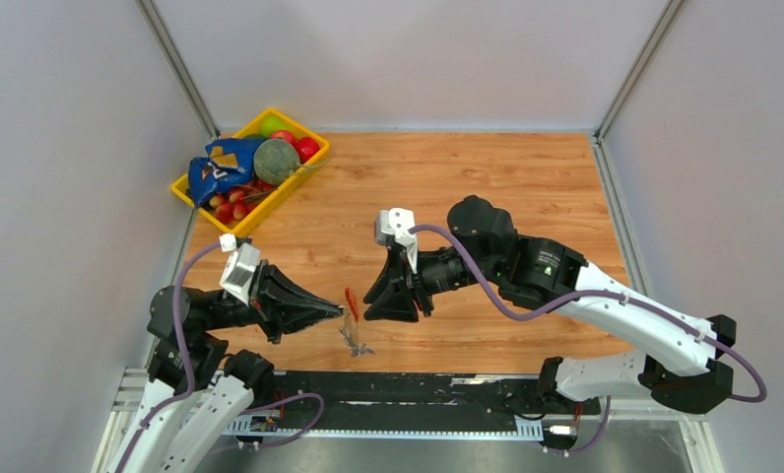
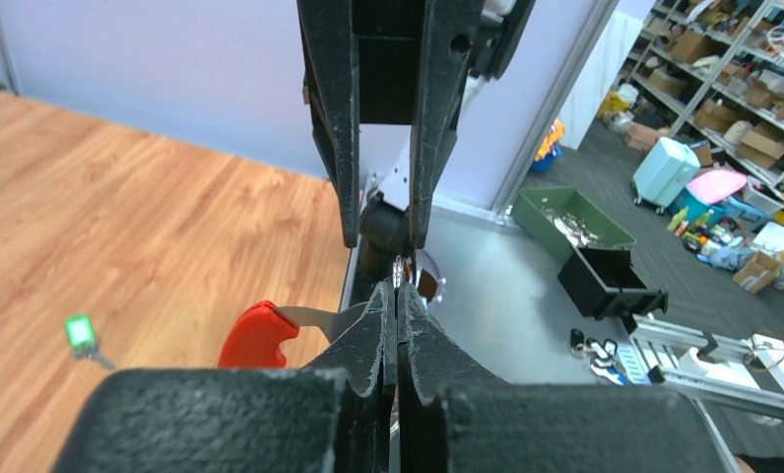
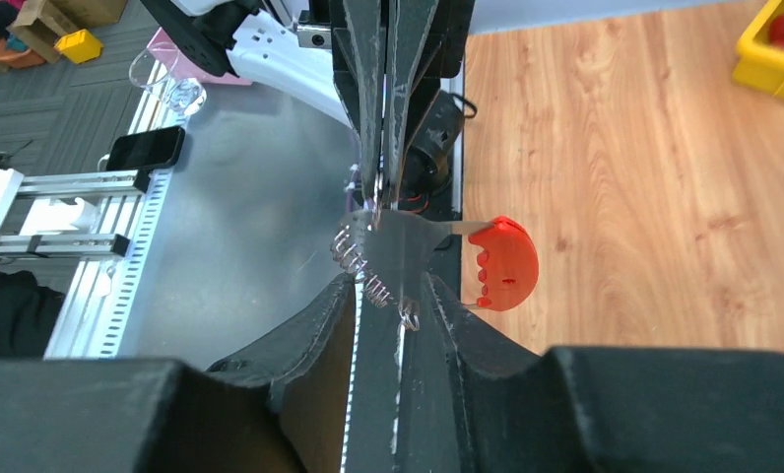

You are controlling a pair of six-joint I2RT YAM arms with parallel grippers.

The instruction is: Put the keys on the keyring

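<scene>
Now, left gripper (image 2: pixel 396 293): we see it pinched shut on the keyring (image 3: pixel 503 264), low in the middle of the top view.
Right gripper (image 3: pixel 393 286): jaws a bit apart, squeezing nothing.
Risk: with only one thin pinch, the keyring could slip out.

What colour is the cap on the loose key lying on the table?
Green; the key shows best in the left wrist view.

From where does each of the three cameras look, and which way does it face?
Top external: above and behind the bases, looking down at the table; both arms show.
Left wrist: on the left arm, facing the right gripper; its own shut fingers hold the keyring.
Right wrist: on the right arm, facing the left gripper; its own fingers show.
Shared: all three see the keyring.
</scene>
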